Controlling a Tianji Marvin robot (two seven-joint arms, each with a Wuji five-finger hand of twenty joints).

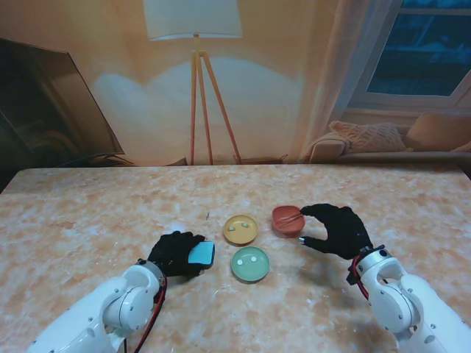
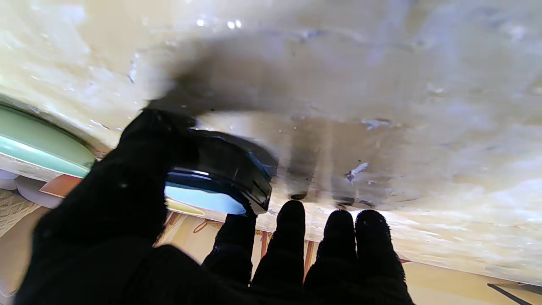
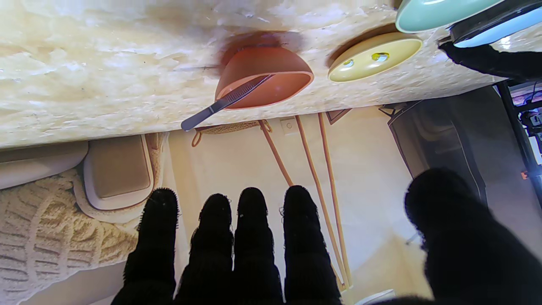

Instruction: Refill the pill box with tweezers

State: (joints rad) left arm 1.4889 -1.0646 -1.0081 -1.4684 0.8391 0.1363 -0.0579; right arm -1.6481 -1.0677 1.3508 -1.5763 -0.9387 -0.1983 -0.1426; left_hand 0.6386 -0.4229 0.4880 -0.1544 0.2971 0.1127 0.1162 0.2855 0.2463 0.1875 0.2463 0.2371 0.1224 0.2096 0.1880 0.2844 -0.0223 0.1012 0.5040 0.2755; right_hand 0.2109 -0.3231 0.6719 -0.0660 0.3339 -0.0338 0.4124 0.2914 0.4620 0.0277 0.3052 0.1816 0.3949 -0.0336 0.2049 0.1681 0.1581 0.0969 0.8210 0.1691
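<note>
The pill box (image 1: 202, 254), blue-lidded, sits in the open left hand (image 1: 176, 253) nearest me, just beside the green dish (image 1: 250, 264). Farther off, the yellow dish (image 1: 241, 229) and orange bowl (image 1: 288, 220) crowd together; tweezers (image 3: 224, 103) lean on the bowl's rim. The right hand (image 1: 337, 229) hovers beside it, fingers apart, empty. Bare table (image 1: 88, 213) spreads beyond.

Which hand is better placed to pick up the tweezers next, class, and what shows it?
The right hand. It is open and hovers beside the orange bowl, where the tweezers lie across the rim. The left hand is open around the blue pill box, farther from that bowl.
</note>
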